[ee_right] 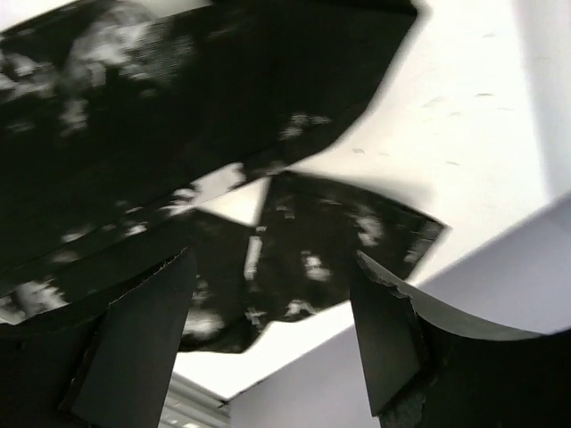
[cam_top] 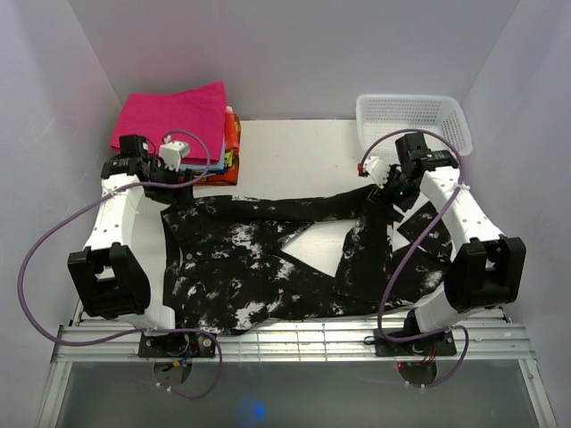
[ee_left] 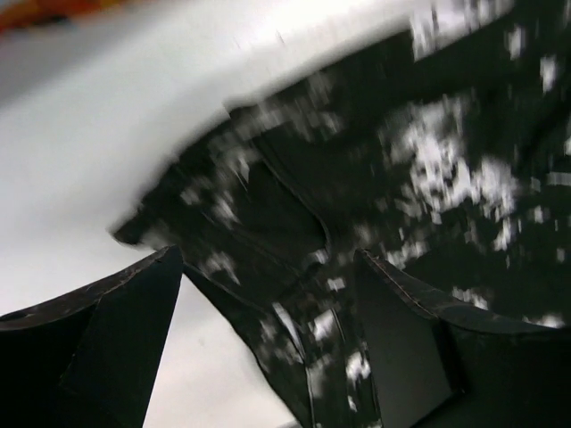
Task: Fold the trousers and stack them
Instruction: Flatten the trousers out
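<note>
Black trousers with white speckles (cam_top: 259, 263) lie spread across the white table, waist to the left, legs running right and partly folded over. My left gripper (cam_top: 178, 148) is open and empty above the table beyond the waist corner; its view shows the waist fabric (ee_left: 357, 196) below the open fingers (ee_left: 116, 339). My right gripper (cam_top: 390, 185) is open and empty above the far right leg end; its view shows the leg ends (ee_right: 303, 241) between the open fingers (ee_right: 393, 339). A stack of folded clothes (cam_top: 178, 125), pink on top, sits at the far left.
A white mesh basket (cam_top: 412, 120) stands at the far right corner. Orange folded cloth (cam_top: 230, 147) lies under the pink piece. White walls close in on the left, right and back. A metal rail (cam_top: 285, 343) runs along the near edge.
</note>
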### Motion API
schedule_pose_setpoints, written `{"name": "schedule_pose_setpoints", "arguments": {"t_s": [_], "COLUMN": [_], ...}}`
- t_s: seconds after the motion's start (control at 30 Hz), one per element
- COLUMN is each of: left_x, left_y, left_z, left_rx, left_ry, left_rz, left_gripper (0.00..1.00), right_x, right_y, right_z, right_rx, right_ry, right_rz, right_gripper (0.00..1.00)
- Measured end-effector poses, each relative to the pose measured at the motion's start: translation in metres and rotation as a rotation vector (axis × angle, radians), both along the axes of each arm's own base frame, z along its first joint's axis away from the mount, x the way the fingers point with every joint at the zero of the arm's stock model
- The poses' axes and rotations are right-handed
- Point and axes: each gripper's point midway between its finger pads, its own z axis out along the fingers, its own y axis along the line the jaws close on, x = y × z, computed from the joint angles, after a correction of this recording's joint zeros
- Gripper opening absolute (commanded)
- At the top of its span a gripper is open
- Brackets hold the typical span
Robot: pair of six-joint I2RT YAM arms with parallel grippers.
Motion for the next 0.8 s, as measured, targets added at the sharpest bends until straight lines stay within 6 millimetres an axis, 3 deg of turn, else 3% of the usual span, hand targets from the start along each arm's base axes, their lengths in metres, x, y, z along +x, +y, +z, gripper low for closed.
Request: {"name": "schedule_pose_setpoints", "arguments": {"t_s": [0.07,0.17,0.3,0.33,0.37,0.4,0.43,0.47,0.53,0.63,0.7,0.8], "left_x": [-0.031,-0.070,-0.099,-0.104,-0.108,-0.111,-0.112,-0.113,-0.109,-0.101,-0.098,-0.097], "left_y": [-0.005,-0.010,-0.013,-0.012,-0.012,-0.010,-0.008,-0.006,-0.001,0.002,0.005,0.007], "left_z": [-0.017,-0.048,-0.090,-0.101,-0.111,-0.122,-0.132,-0.140,-0.155,-0.159,-0.161,-0.162], "left_rx": [-0.002,-0.014,-0.030,-0.030,-0.028,-0.022,-0.013,-0.003,0.015,0.018,0.032,0.033], "left_ry": [0.068,0.196,0.351,0.389,0.419,0.448,0.472,0.492,0.514,0.532,0.550,0.582], "left_rz": [-0.027,-0.054,-0.067,-0.065,-0.063,-0.058,-0.054,-0.048,-0.032,-0.006,0.001,0.006], "left_gripper": [0.79,0.67,0.57,0.56,0.53,0.51,0.49,0.47,0.36,0.19,0.15,0.12], "right_x": [-0.020,-0.051,-0.079,-0.082,-0.083,-0.082,-0.080,-0.076,-0.070,-0.063,-0.053,-0.020], "right_y": [0.008,0.018,0.022,0.022,0.022,0.022,0.021,0.018,0.013,0.004,-0.008,-0.034], "right_z": [-0.015,-0.061,-0.110,-0.119,-0.127,-0.131,-0.136,-0.139,-0.143,-0.142,-0.141,-0.133], "right_rx": [0.039,0.078,0.084,0.082,0.079,0.077,0.068,0.055,0.039,0.023,0.009,-0.052], "right_ry": [0.084,0.279,0.484,0.510,0.523,0.524,0.512,0.490,0.451,0.418,0.383,0.261], "right_rz": [0.017,0.014,-0.031,-0.048,-0.067,-0.076,-0.090,-0.100,-0.129,-0.160,-0.177,-0.189], "right_gripper": [0.72,0.72,0.69,0.66,0.56,0.48,0.23,0.12,0.08,0.08,0.08,0.08]}}
